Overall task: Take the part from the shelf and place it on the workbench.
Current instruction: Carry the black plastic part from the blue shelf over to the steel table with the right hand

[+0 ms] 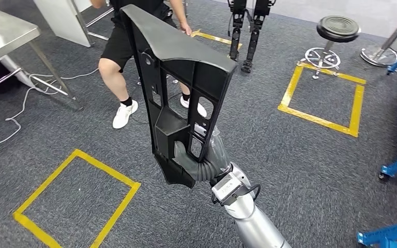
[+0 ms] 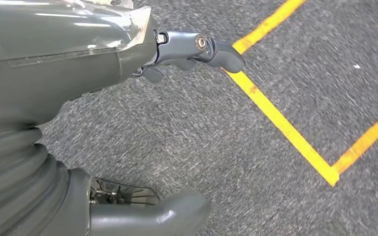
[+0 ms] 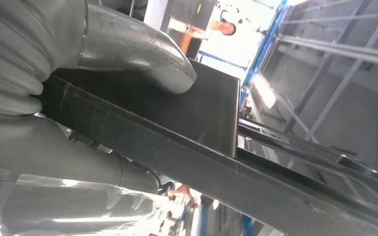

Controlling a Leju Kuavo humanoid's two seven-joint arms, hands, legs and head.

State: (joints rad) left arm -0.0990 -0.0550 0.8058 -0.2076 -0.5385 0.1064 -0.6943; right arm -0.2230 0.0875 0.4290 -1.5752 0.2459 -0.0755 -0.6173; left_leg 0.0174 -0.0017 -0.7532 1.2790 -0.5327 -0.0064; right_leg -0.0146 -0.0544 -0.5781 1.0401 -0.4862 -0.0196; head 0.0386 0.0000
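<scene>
Item: black part (image 1: 178,88), held at its lower end by my right hand (image 1: 199,164), its long axis rising up and away from the hand over the carpet. The desk (image 1: 2,33) lies far left, well apart, so I judge the carry must swing left. Left hand (image 2: 197,49) hangs over the carpet holding nothing, fingers apart.

person (image 1: 121,46) close ahead, stool (image 1: 336,31) right, open carpet (image 1: 300,170) between

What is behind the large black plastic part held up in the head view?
Behind the large black plastic part, gripped low by the right hand, sits a person in black shorts and white shoes on grey carpet. The part covers the person's left leg.
</scene>
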